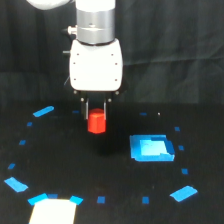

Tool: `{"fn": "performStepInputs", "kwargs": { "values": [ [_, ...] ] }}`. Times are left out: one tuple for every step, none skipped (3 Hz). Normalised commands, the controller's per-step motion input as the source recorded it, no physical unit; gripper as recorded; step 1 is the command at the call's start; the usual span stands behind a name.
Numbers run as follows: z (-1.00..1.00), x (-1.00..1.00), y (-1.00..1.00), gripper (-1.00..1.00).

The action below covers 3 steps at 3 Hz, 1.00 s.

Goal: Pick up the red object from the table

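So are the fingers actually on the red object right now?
Touching. In the exterior view the fingers sit flush against the top sides of the red object, one on each side, with no gap showing between them and the block.

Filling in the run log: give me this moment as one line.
gripper: shut on red object | object: between fingers, contact with table unclear | blue square piece: untouched

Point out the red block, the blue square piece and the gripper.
red block [96,123]: exterior view, middle of its front face.
blue square piece [151,148]: exterior view, its centre.
gripper [96,106]: exterior view, midway between the fingertips, just above the block.
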Motion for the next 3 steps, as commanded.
{"fn": "performStepInputs", "kwargs": {
  "values": [
    [1.0,0.04,-0.11,-0.91],
    [0.25,-0.09,0.34,-0.63],
    [-0.35,0.19,-0.22,-1.0]
  ]
}}
